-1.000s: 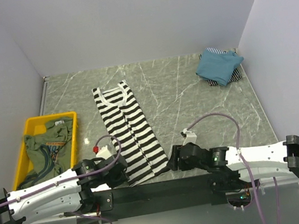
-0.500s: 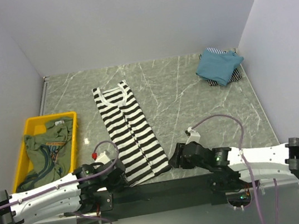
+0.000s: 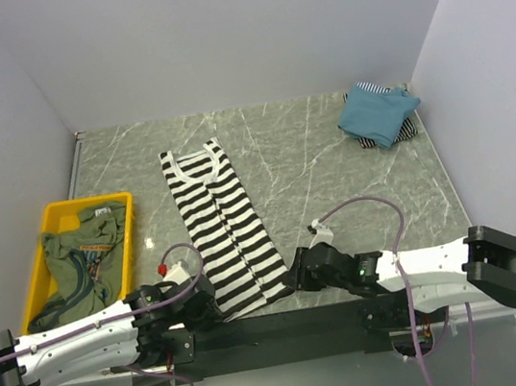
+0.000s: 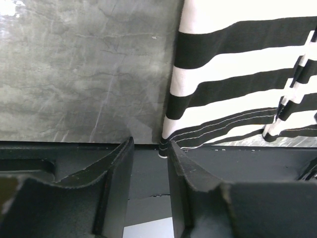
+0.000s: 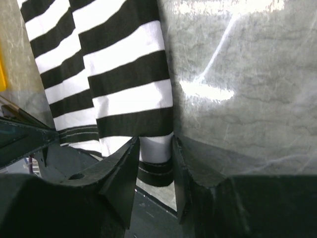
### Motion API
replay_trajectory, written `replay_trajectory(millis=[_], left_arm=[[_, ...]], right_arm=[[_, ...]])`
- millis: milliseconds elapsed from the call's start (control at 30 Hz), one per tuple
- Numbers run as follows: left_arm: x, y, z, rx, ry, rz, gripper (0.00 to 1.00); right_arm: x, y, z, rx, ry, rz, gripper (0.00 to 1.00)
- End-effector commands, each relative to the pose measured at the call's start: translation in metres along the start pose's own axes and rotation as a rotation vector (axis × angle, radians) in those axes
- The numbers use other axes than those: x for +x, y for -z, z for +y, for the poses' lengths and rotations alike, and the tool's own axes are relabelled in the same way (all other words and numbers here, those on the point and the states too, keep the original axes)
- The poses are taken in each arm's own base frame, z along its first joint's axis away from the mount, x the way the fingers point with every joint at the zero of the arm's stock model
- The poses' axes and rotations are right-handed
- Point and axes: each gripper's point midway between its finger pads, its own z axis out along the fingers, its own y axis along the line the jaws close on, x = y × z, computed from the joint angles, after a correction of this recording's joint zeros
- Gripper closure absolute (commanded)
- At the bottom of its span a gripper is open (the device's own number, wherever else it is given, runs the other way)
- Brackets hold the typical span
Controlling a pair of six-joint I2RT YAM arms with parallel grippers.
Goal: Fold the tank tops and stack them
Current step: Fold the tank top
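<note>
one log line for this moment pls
stage: pre-grasp at near hem | striped tank top: lying flat | left gripper: open at hem corner | right gripper: open astride hem | teal top: far right

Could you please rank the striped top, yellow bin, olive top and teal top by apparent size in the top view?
1. Striped top and yellow bin: about alike, so unranked.
2. Olive top, bunched inside the bin.
3. Teal top, folded.

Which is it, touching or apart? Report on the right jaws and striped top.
Cannot tell. The right wrist view shows the striped top with its hem between the open jaws of the right gripper, but no plain contact or gap.
</note>
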Motion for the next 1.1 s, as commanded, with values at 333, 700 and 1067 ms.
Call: replay_trajectory(millis=[333, 700, 1067], left_arm=[[0.002, -0.001, -0.013, 0.076, 0.010, 0.007, 0.63], [0.007, -0.016, -0.008, 0.054, -0.004, 0.018, 0.74], [0.023, -0.010, -0.015, 0.054, -0.050, 0.077, 0.99]], right_arm=[[0.036, 0.013, -0.053, 0.168, 0.095, 0.110, 0.54], [0.035, 0.008, -0.053, 0.201, 0.112, 0.112, 0.63], [0.019, 0.024, -0.050, 0.274, 0.214, 0.082, 1.00]])
